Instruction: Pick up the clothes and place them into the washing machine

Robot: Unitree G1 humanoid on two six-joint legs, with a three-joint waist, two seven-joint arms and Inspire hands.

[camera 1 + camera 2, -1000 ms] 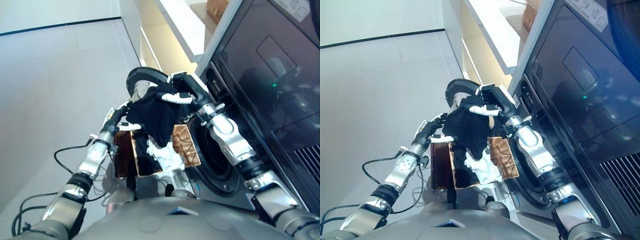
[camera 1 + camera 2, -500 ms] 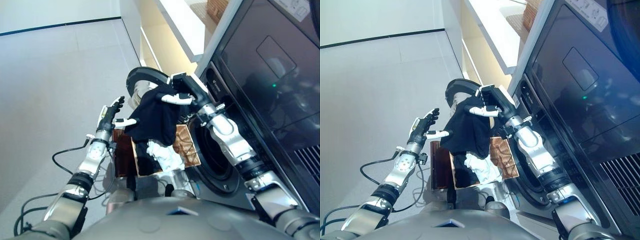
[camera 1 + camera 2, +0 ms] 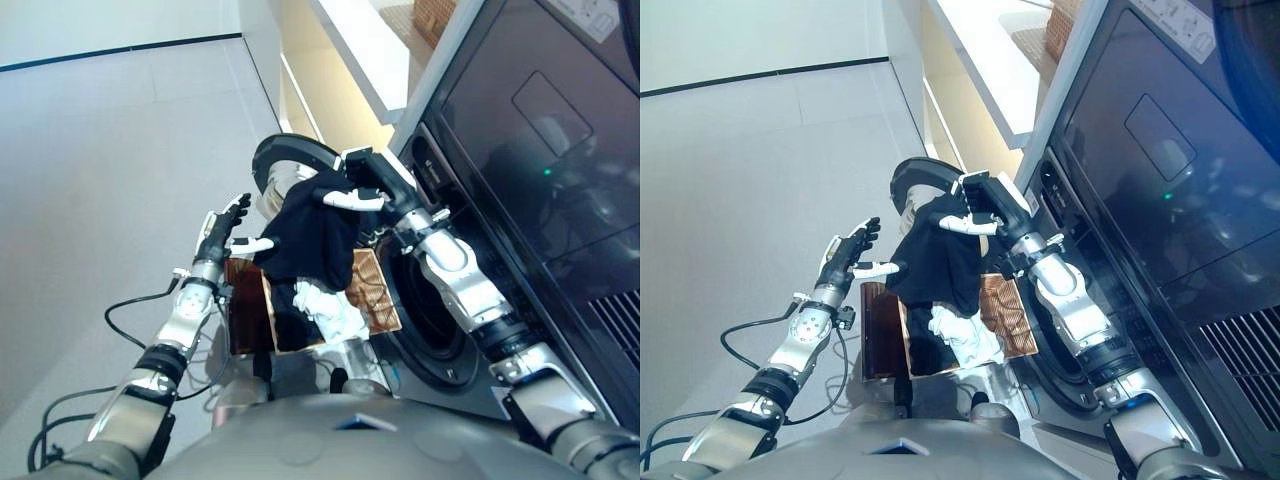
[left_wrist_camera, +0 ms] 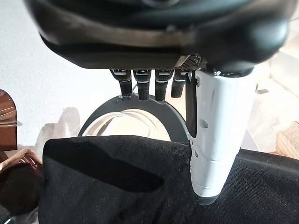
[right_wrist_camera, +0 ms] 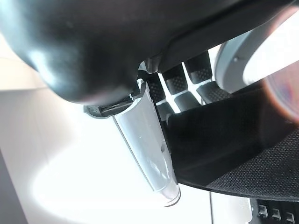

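Fingers [image 5: 180, 88] of our right hand [image 3: 362, 188] are curled with the white-covered thumb over a fold of one black garment [image 3: 312, 235], pinching it; our own wrist view shows the cloth caught between thumb and fingers. We hold that garment up in front of the washing machine [image 3: 520, 190], where it hangs in a loose bunch just beside the round door [image 3: 285, 158], which stands swung open. The dark drum opening [image 3: 425, 310] lies below and to the right of the cloth.

Our left hand [image 3: 222, 232] is beside the garment on its left, fingers [image 4: 140, 86] straight and spread, holding nothing. Its white thumb points toward the black cloth, and in its wrist view the thumb tip overlaps the fabric's edge; we cannot tell whether it truly touches.

Beneath the hanging garment we count one brown woven basket [image 3: 372, 290] on the floor [image 3: 110, 150]. In it we see one white piece of clothing [image 3: 330, 310], crumpled, and more dark cloth [image 3: 288, 318] beside it; how many separate dark items that is, we cannot tell.
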